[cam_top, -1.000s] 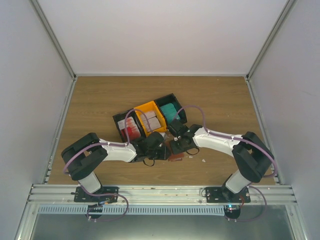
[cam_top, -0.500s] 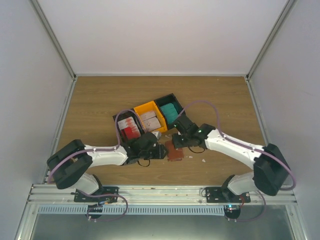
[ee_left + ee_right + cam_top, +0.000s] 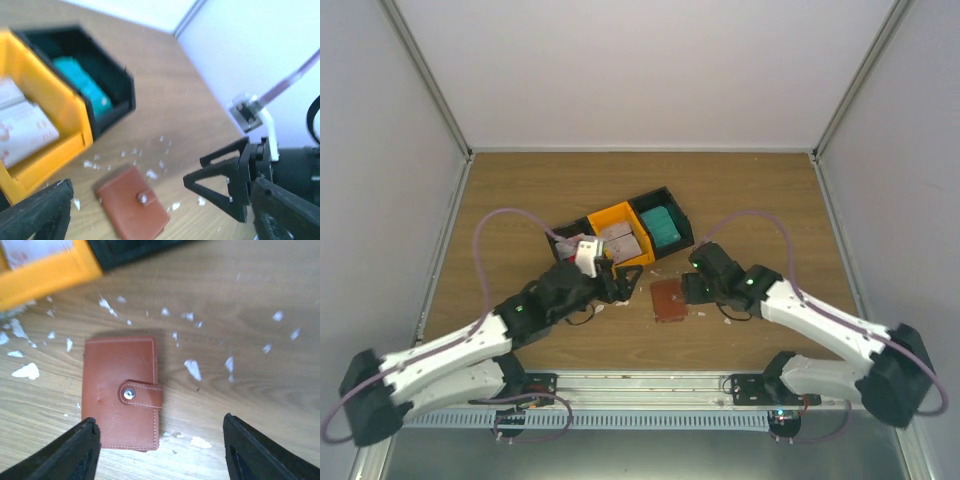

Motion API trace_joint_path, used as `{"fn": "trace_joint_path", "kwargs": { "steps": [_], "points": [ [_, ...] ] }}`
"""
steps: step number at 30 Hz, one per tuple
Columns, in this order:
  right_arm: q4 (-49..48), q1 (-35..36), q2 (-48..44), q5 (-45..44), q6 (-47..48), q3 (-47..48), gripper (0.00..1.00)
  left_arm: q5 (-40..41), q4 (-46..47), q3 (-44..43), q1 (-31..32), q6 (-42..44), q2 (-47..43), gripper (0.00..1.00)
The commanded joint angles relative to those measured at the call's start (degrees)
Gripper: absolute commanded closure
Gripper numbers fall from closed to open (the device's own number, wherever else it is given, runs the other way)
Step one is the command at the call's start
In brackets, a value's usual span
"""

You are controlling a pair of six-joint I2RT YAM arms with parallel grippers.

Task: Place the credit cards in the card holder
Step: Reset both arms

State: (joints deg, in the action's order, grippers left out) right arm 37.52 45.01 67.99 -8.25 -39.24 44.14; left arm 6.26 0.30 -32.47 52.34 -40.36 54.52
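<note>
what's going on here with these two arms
Neither arm holds anything yet. The card holder lies snapped shut on the table. The right gripper hovers open over it, and the left gripper is open and empty near the bins. The teal cards sit in the black bin, the whitish cards in the orange bin.

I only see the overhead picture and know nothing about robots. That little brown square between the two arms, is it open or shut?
Observer: Shut. The right wrist camera shows the card holder with its strap snapped over a metal stud.
Visitor: Is the robot holding it?
Observer: No. The right tool hangs above it, fingers spread wide, gripping nothing.
Visitor: And those pale dots nearby?
Observer: Small white scraps scattered on the table around it.
</note>
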Motion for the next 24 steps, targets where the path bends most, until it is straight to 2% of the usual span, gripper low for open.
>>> {"fn": "trace_joint_path", "kwargs": {
  "steps": [1, 6, 9, 18, 24],
  "points": [
    [3.0, -0.2, -9.4, -9.1, 1.2, 3.3, 0.27, 9.1, -4.4, -2.5, -0.3, 9.0, -11.3, 0.01],
    [5.3, -0.2, -21.0, -17.3, 5.2, 6.6, 0.08, 14.7, -10.8, -6.6, -0.3, 13.0, -22.6, 0.01],
    [7.3, -0.2, -27.4, -22.2, 6.4, 9.5, 0.02, 14.6, -14.2, -10.0, -0.3, 16.8, -26.8, 0.01],
    [11.4, -0.3, -42.5, -32.2, 7.6, 16.9, 0.00, 22.7, -26.4, -18.2, -0.3, 21.8, -32.0, 0.01],
    [13.3, -0.2, -45.6, -34.7, 7.2, 17.8, 0.00, 23.7, -31.7, -21.3, -0.3, 23.7, -32.6, 0.01]
  ]
}}
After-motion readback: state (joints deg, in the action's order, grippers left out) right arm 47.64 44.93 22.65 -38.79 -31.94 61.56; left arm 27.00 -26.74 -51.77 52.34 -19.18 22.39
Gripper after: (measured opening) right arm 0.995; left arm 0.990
